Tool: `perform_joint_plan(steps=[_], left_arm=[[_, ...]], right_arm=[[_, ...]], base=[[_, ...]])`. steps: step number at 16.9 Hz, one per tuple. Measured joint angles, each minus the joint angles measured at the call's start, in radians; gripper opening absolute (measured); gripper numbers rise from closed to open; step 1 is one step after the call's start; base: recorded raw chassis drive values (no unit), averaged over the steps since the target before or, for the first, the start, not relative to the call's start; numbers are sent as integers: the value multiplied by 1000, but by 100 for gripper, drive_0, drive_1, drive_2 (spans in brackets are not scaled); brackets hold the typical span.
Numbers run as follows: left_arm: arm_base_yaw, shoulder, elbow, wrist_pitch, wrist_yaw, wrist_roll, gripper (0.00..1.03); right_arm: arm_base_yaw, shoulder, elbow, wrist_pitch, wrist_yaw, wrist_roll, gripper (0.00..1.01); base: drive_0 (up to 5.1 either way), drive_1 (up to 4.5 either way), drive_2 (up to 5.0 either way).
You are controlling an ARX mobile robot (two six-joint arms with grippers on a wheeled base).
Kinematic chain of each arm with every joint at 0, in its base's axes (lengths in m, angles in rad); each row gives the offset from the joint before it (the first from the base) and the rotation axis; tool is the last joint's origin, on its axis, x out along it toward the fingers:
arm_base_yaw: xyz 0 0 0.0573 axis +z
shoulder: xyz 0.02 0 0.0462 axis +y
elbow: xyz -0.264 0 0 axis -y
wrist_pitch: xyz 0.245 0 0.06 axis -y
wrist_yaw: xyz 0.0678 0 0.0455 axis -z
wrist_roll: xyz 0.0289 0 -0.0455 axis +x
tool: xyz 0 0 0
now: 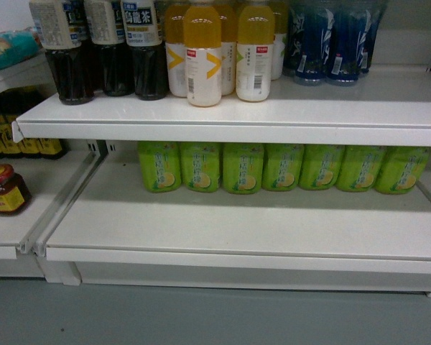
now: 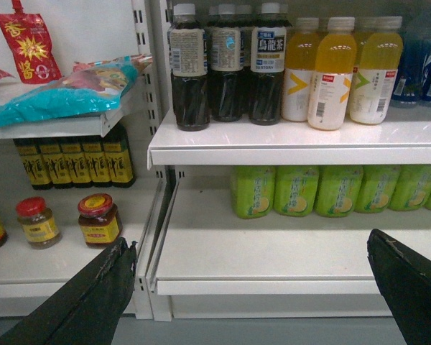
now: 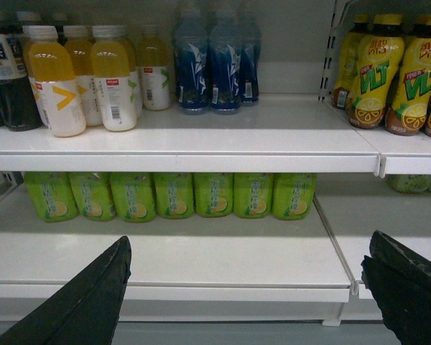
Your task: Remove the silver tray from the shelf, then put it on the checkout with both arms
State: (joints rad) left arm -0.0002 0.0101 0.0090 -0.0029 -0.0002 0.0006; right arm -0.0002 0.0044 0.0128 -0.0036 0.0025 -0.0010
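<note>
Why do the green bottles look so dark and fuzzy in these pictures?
In the head view the green bottles sit in the shadow of the upper shelf and look soft and blurry. In both wrist views the black fingers at the bottom corners are dark and show little detail.

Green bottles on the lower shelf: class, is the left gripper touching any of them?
Apart. In the left wrist view the left gripper has its fingers spread wide at the frame's bottom, with bare white shelf between them and the green bottles.
</note>
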Motion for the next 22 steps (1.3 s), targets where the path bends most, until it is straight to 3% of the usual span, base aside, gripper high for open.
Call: perform_joint_plan(steps=[22], left_arm=[[0, 0, 0, 1, 0, 0, 98]], right_arm=[[0, 0, 0, 1, -2, 0, 98]], base=[[0, 0, 0]])
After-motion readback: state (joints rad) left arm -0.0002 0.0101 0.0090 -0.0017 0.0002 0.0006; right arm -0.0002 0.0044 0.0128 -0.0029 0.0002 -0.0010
